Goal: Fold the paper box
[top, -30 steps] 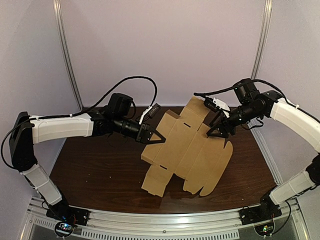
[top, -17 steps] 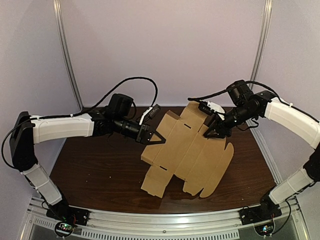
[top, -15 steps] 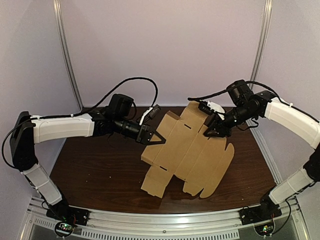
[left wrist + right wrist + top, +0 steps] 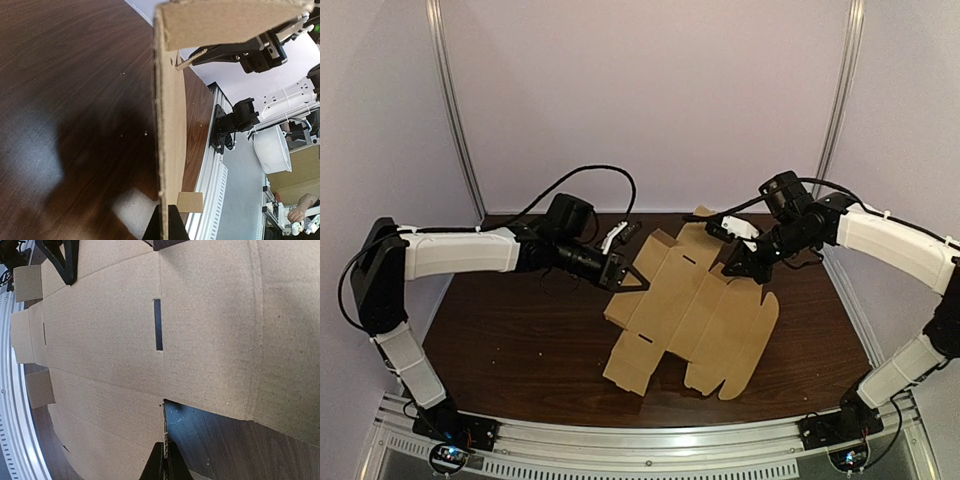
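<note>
— Pale lilac walls surround a dark wood worktop (image 4: pixel 500 340). Two white robot arms reach in from its near corners.
— Where is the paper box?
— The paper box (image 4: pixel 700 315) is an unfolded brown cardboard blank with flaps and slots. It is spread across the middle and right of the worktop. Its far part looks raised off the wood, and its near flaps rest on it.
— What holds it?
— Both arms. The left end effector (image 4: pixel 628 278) is pinched on the blank's left edge. Its wrist camera shows the cardboard edge-on, running down between the fingers. The right end effector (image 4: pixel 733 270) is clamped on a thin edge at the far right, beside a notch between panels.
— Why grip it from two sides?
— My reading: opposite holds stop the sheet sliding. One side can then swing up along a scored line while the other anchors it.
— How far along is the folding?
— Early, I judge. No wall looks fully upright and no flap is tucked.
</note>
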Action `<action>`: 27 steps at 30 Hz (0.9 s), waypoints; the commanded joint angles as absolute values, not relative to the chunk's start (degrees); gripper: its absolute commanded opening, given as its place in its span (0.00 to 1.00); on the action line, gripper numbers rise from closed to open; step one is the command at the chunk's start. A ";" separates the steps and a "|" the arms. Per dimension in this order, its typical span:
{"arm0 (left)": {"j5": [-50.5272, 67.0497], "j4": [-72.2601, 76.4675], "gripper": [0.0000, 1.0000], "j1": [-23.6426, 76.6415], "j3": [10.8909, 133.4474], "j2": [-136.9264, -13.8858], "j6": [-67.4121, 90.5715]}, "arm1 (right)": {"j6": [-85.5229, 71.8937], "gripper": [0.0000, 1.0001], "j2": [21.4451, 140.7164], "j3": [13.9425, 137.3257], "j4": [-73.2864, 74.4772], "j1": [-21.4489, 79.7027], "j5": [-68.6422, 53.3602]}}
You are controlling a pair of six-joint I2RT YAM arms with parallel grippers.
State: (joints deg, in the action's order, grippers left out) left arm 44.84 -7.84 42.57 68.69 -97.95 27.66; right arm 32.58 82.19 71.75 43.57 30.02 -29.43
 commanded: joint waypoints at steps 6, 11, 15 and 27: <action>29.20 -10.75 0.32 41.50 71.86 -103.06 30.75 | 30.40 0.00 97.12 76.58 40.37 31.55 -17.77; 15.31 -15.72 0.43 40.52 71.61 -101.67 28.94 | 30.27 0.00 102.97 78.98 40.54 31.55 -16.87; 16.22 -9.55 0.39 40.51 67.71 -100.44 30.98 | 29.89 0.00 105.77 79.70 40.76 31.55 -16.31; 26.97 9.84 0.00 43.87 65.78 -111.62 43.88 | 29.19 0.00 109.03 79.19 39.90 31.56 -14.44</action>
